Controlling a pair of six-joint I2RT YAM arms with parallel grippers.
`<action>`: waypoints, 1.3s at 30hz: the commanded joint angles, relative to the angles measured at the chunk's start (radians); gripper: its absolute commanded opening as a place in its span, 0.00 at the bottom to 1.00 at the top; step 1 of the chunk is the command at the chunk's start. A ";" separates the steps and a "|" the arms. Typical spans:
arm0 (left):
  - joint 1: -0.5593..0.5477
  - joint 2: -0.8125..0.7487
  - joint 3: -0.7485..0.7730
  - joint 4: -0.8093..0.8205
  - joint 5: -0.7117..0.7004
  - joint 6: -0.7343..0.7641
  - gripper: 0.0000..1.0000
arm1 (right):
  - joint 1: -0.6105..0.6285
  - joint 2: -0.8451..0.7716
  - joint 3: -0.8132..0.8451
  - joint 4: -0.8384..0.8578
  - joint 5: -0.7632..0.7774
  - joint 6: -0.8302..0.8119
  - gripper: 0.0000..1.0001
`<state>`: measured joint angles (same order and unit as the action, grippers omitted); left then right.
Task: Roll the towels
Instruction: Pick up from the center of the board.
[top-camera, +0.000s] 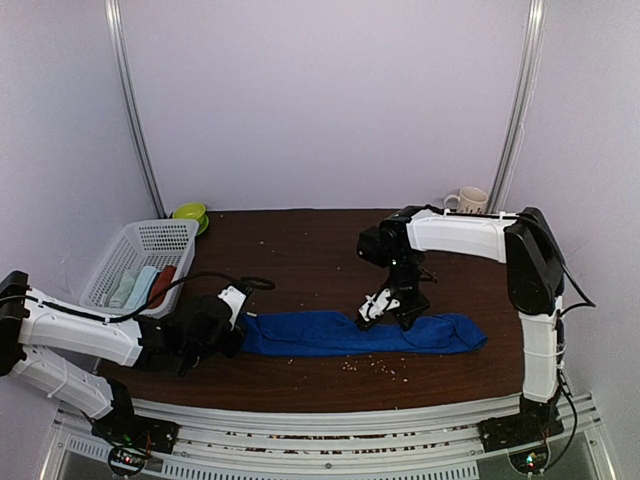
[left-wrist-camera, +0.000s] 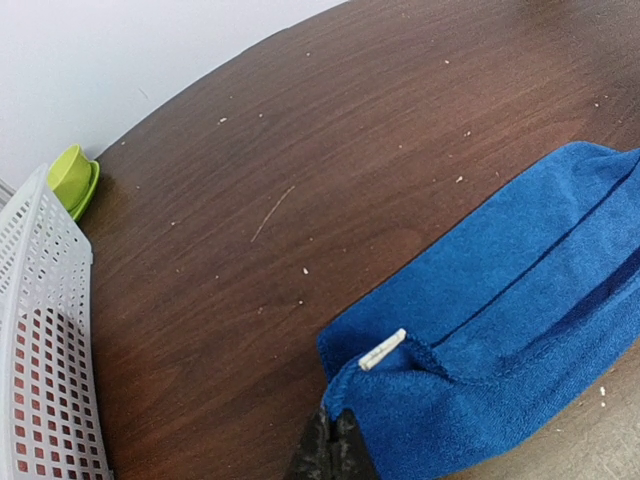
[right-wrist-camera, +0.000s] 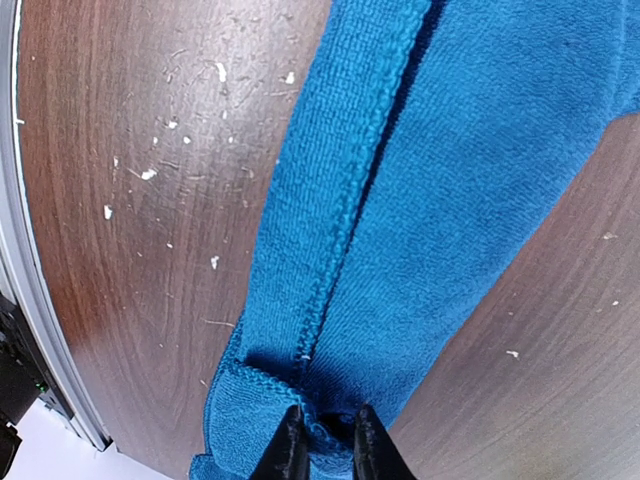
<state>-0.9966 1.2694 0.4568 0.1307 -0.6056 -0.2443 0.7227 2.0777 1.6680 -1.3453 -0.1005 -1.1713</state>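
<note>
The blue towel (top-camera: 330, 332) lies folded into a long strip along the near edge of the counter (top-camera: 300, 250), running from left of centre toward the right edge. The mint towel (top-camera: 128, 288) sits in the white basket (top-camera: 120, 245) by the left edge, so I judge the blue one is the job in hand.

My left end effector (left-wrist-camera: 332, 448) is clenched, with its tips at the strip's left-end corner, near the white tag (left-wrist-camera: 383, 350). I cannot tell whether any cloth is nipped there. My right end effector (right-wrist-camera: 327, 440) grasps a pinch of the strip's folded ridge, right of its middle.

To roll well, I would want both grips on one end, at its two corners, not spread along the length. I would turn that end tightly onto itself, keep the hem square to the long sides, and lift little so the fold stays shut. Crumbs (top-camera: 378, 366) lie near the near edge, and dragging the cloth could gather them.
</note>
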 joint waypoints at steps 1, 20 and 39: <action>0.004 0.007 0.025 0.040 0.007 0.008 0.00 | 0.006 -0.020 -0.030 -0.014 -0.003 0.012 0.17; 0.004 -0.027 0.007 0.058 -0.037 0.023 0.00 | -0.051 -0.207 -0.026 0.065 -0.052 0.162 0.00; 0.012 -0.393 0.193 -0.088 -0.306 0.128 0.00 | -0.299 -1.303 -0.563 0.859 0.559 0.559 0.00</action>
<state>-0.9936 0.9268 0.6071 0.0334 -0.8196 -0.1761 0.4454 0.8932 1.1267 -0.5961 0.3325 -0.6785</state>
